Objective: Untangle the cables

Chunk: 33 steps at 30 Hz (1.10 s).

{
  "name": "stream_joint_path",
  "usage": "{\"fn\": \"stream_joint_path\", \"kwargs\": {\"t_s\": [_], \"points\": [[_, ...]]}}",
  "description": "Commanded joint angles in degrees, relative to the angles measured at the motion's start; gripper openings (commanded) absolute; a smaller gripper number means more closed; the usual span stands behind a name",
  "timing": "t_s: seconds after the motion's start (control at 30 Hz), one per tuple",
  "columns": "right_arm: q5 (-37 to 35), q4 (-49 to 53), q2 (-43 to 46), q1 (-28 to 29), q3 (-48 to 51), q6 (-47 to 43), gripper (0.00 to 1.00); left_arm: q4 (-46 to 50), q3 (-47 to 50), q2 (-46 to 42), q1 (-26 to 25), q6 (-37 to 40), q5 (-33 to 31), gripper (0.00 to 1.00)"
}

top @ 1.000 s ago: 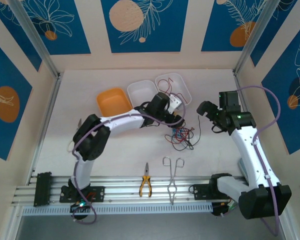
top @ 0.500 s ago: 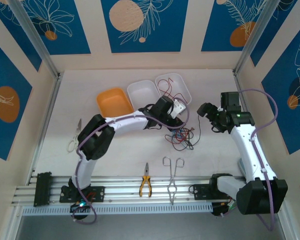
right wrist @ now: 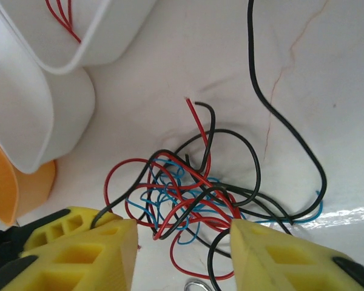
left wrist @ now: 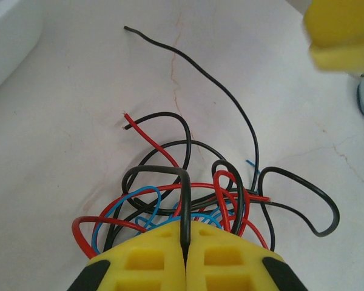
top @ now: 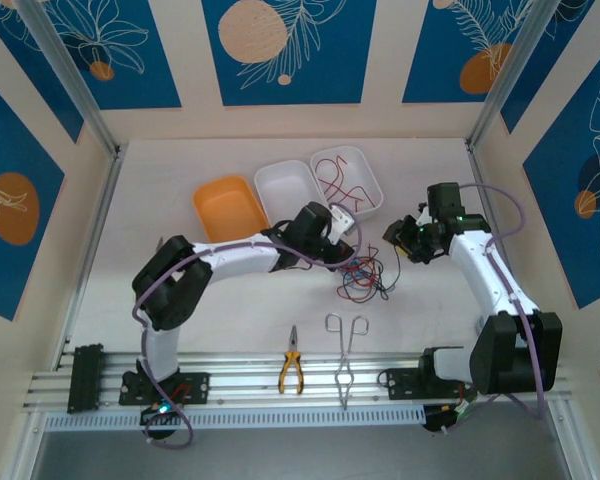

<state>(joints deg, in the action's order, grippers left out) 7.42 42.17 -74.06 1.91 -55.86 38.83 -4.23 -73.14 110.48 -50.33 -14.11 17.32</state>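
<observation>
The left jaws are pressed together on one black wire (left wrist: 185,206). The right jaws are spread wide and hold nothing. The cables (right wrist: 191,191) lie in one knotted pile on the surface (top: 240,320). A few red wires (top: 338,185) sit in a white tub (top: 372,175) nearby. Most of the job looks left to do.

Parted yellow fingers (right wrist: 85,245) over tangled cables (right wrist: 193,182)
</observation>
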Motion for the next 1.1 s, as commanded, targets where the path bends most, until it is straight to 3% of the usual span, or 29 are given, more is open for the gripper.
{"fn": "stream_joint_path", "kwargs": {"t_s": [0.0,0.37,0.8,1.07], "points": [[4.2,0.1,-1.9,0.8,1.0,-1.5,0.4,-2.9,1.4,-2.7,-0.1,-1.9,-0.8,0.05],[4.2,1.7,-5.1,3.4,0.2,-0.9,0.29,-2.8,3.3,-4.6,0.4,-5.3,-4.6,0.01],[-4.5,3.6,-1.3,18.1,-5.8,7.4,0.24,-3.3,7.7,-8.6,0.7,-14.3,-8.5,0.0],[-6.4,-0.9,-3.9,20.3,-3.3,11.0,0.23,-6.1,10.7,-9.6,0.8,-15.6,-8.6,0.0]]}}
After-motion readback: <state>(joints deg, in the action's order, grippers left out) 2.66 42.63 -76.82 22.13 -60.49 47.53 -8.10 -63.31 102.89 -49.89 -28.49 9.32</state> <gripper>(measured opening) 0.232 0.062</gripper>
